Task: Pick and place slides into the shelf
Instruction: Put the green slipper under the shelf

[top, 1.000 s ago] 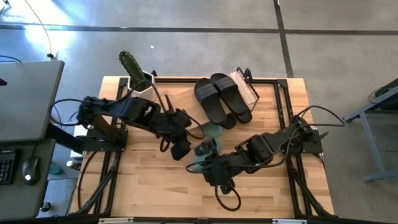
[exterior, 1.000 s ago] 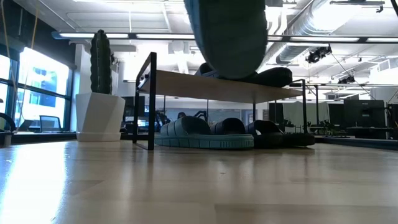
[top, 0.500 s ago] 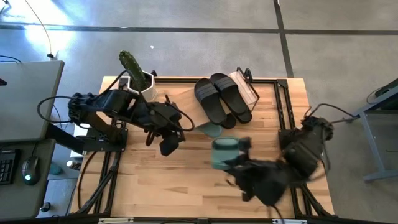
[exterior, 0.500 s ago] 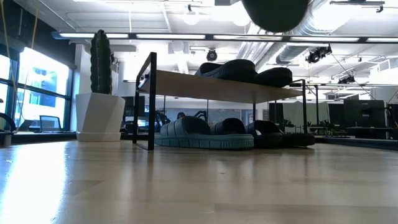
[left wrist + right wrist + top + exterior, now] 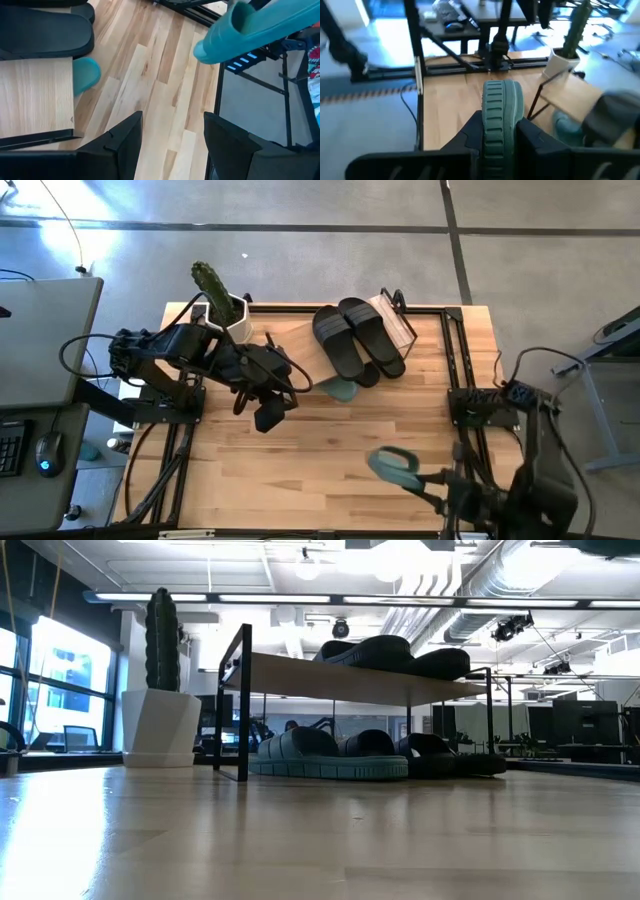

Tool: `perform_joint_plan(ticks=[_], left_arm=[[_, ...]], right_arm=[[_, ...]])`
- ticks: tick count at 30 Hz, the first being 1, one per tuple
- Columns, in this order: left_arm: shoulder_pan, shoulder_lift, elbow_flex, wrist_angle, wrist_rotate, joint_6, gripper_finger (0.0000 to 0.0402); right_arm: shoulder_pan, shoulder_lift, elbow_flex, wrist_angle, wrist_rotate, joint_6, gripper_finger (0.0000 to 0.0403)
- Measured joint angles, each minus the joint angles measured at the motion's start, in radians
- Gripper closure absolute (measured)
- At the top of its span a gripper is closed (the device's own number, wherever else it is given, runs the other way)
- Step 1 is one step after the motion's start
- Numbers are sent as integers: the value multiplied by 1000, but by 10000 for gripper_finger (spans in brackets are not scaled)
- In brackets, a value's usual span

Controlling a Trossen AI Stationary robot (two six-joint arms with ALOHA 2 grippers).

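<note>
The right gripper (image 5: 495, 145) is clamped on a sage green slide (image 5: 393, 464), its two dark fingers pressed against the sandal's sides so that the ribbed, grooved sole edge stands up between them in the right wrist view. In the high view this slide hangs in the air over the near right part of the table (image 5: 300, 500), well apart from the shelf (image 5: 390, 320); the left wrist view shows it tilted, smooth and rounded at the toe. The left gripper (image 5: 172, 135) hovers over the table's middle left, just beside the shelf's near corner, its fingers partly open with nothing between them. On the shelf's light wooden top board lie two matte black slides (image 5: 358, 338) side by side, broad straps up. Under that board, on the table, a second sage green slide (image 5: 315, 753) sits at the left end with dark slides (image 5: 440, 754) beside it to the right, seen in the low view; its toe pokes out past the board's edge in the high view. A cactus in a white hexagonal pot (image 5: 225, 305) stands at the table's far left corner, near the shelf.
</note>
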Motion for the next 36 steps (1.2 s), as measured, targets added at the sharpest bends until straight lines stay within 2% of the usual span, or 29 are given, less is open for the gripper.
perform_joint_plan(ticks=[4,6,9,13,15,17,22,24,26,32,36], left_arm=[[0,0,0,10,2,18,208],[0,0,0,21,6,29,208],[0,0,0,25,22,35,208],[0,0,0,23,41,35,208],[0,0,0,22,47,35,208],[0,0,0,22,49,35,208],[0,0,0,22,49,35,208],[0,0,0,22,54,35,208],[0,0,0,22,56,35,208],[0,0,0,19,56,35,208],[0,1,0,2,56,35,208]], right_arm=[[42,0,-182,18,67,326,366],[46,1,-278,57,83,425,366],[23,2,-387,142,134,463,366],[-30,-20,-489,279,122,411,366],[-55,-46,-532,371,90,320,366],[-85,-80,-575,499,3,167,366],[-207,-147,-698,989,-327,-413,366],[-266,-170,-724,1110,-431,-580,366],[-321,-180,-725,1122,-499,-716,366],[-428,-183,-701,1082,-543,-1133,366],[-481,-149,-700,1069,-664,-1230,366]])
